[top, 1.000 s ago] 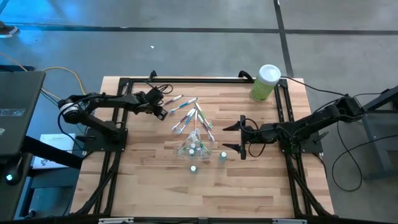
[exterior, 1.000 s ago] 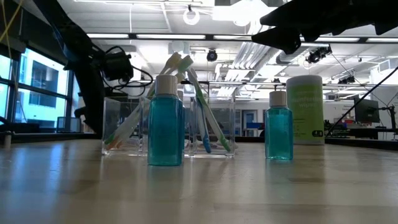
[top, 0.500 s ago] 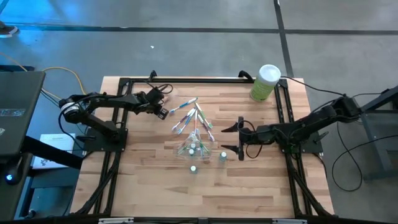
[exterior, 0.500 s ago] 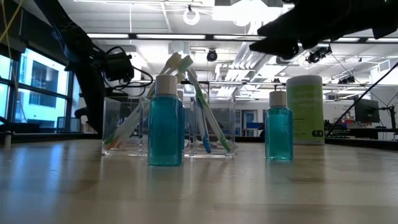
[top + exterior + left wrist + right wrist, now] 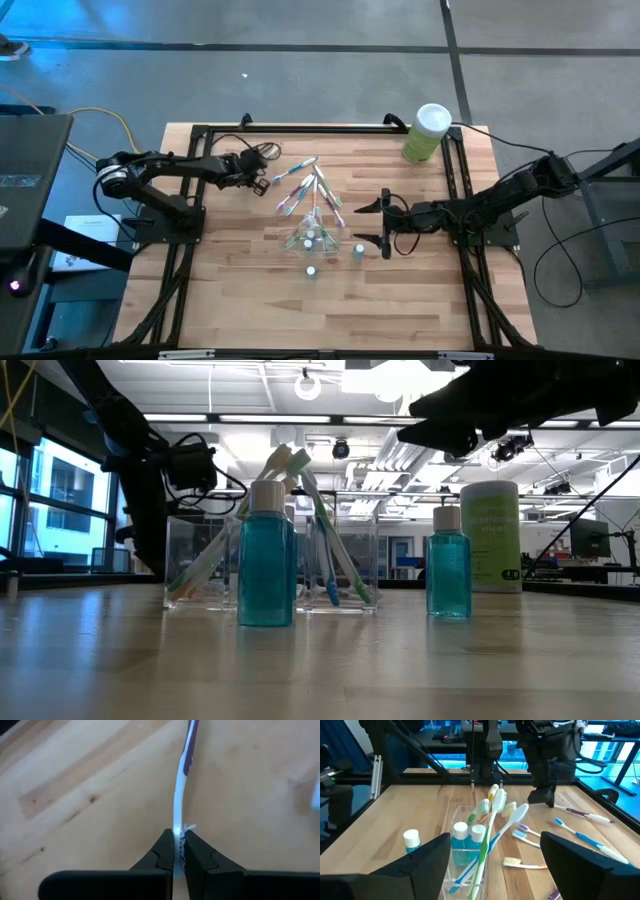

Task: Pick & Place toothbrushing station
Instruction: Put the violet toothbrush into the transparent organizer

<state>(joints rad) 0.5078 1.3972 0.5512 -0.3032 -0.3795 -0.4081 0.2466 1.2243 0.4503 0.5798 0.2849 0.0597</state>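
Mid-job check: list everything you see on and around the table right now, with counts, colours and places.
Clear holder: one, transparent, table centre, several toothbrushes standing in it.
Loose toothbrushes: several, pastel and white, lying on the wood behind the holder.
Purple-and-white toothbrush: one, head end clamped by the left gripper.
Small bottles: at least four, blue liquid with white caps, in and around the holder.
Green canister: one, white lid, far right corner.
Table: one, light wood, black frame.
Left gripper: jaws shut on the purple-and-white toothbrush.
Right gripper: jaws open, just right of the holder.
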